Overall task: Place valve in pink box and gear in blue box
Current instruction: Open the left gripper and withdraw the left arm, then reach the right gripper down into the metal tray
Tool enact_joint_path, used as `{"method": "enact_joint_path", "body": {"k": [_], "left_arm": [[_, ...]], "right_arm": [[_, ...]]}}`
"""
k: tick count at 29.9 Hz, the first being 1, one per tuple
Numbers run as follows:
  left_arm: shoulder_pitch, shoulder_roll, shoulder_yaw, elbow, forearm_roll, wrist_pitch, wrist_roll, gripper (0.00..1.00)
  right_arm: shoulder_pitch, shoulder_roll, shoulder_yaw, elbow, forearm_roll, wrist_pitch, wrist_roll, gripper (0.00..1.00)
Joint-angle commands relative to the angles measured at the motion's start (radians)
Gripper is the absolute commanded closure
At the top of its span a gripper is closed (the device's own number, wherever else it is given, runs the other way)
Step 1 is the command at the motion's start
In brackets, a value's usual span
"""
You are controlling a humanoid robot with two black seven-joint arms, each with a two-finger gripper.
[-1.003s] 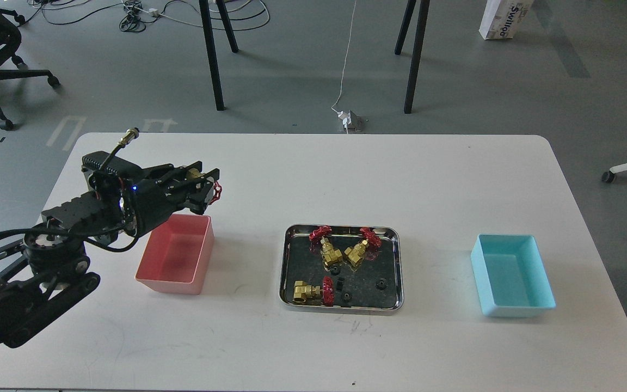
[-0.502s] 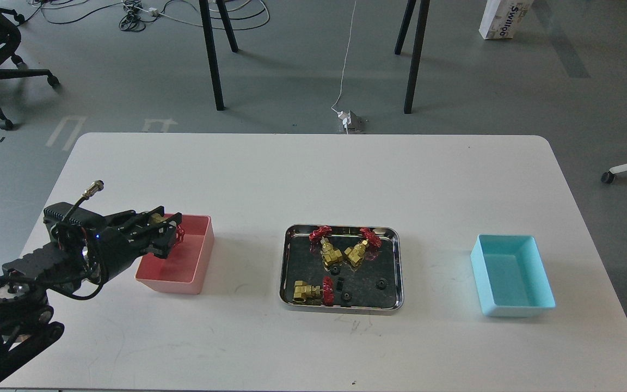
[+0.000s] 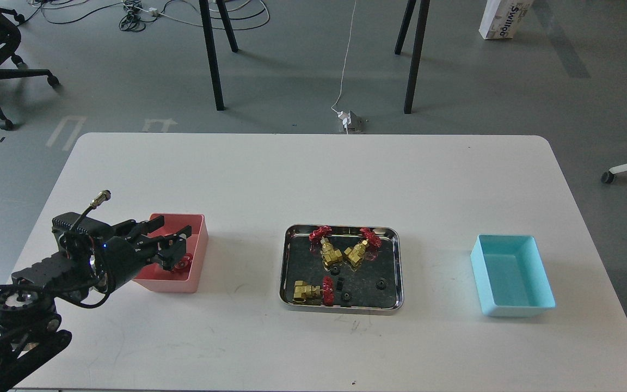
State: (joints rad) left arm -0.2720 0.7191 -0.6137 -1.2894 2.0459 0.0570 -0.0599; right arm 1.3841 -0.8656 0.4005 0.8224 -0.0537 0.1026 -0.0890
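Note:
My left gripper (image 3: 174, 239) is open over the pink box (image 3: 196, 275) at the table's left. A valve (image 3: 183, 262) lies inside the box just under the fingers; only its red handwheel shows. Three more valves lie in the steel tray (image 3: 342, 309): two at the back (image 3: 326, 249) (image 3: 358, 248) and one at the front left (image 3: 311, 291). Several small black gears lie among them, one at the right (image 3: 381, 283). The blue box (image 3: 512, 275) stands empty at the right. My right gripper is out of view.
The white table's (image 3: 313, 179) rounded edges are in view except at the front left corner. The pink box stands left of the tray and the blue box right of it. My left arm (image 3: 25, 310) comes in over the table's front left corner.
My left gripper came down with the valve into the pink box, then opened. The valve now lies in the box, which has shifted slightly to the left.

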Motion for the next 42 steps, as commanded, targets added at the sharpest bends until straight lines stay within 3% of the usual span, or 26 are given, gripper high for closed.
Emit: {"method": "enact_joint_path", "body": {"k": [1, 6, 9, 13, 17, 22, 29, 42], "left_arm": [[-0.001, -0.018, -0.02, 0.002, -0.015, 0.003, 0.0, 0.2], [-0.103, -0.043, -0.171, 0.005, -0.279, -0.014, 0.012, 0.07], [-0.252, -0.043, -0.233, 0.015, -0.591, -0.101, 0.025, 0.07], [-0.485, -0.038, -0.235, 0.073, -0.976, -0.154, 0.109, 0.07], [-0.66, -0.044, -0.224, 0.192, -1.053, -0.163, 0.12, 0.07], [-0.786, -0.061, -0.221, 0.308, -1.055, -0.201, 0.117, 0.07], [-0.877, -0.082, -0.221, 0.37, -1.046, -0.215, 0.118, 0.07], [-0.935, -0.079, -0.221, 0.375, -1.046, -0.201, 0.123, 0.07]], "right_arm": [[0.0, 0.0, 0.0, 0.004, -0.002, 0.0, 0.0, 0.02], [-0.004, 0.019, 0.0, 0.032, -0.05, 0.012, -0.002, 0.02], [-0.019, 0.056, -0.008, 0.139, -0.209, 0.041, -0.002, 0.02], [-0.022, 0.062, -0.144, 0.337, -0.512, 0.132, 0.003, 0.02], [-0.017, 0.066, -0.311, 0.515, -0.691, 0.195, 0.015, 0.02], [-0.013, 0.076, -0.488, 0.647, -0.908, 0.299, 0.018, 0.02], [-0.01, 0.232, -0.771, 0.624, -1.113, 0.345, 0.043, 0.02], [-0.01, 0.643, -0.996, 0.322, -1.224, 0.373, 0.136, 0.04]]}}
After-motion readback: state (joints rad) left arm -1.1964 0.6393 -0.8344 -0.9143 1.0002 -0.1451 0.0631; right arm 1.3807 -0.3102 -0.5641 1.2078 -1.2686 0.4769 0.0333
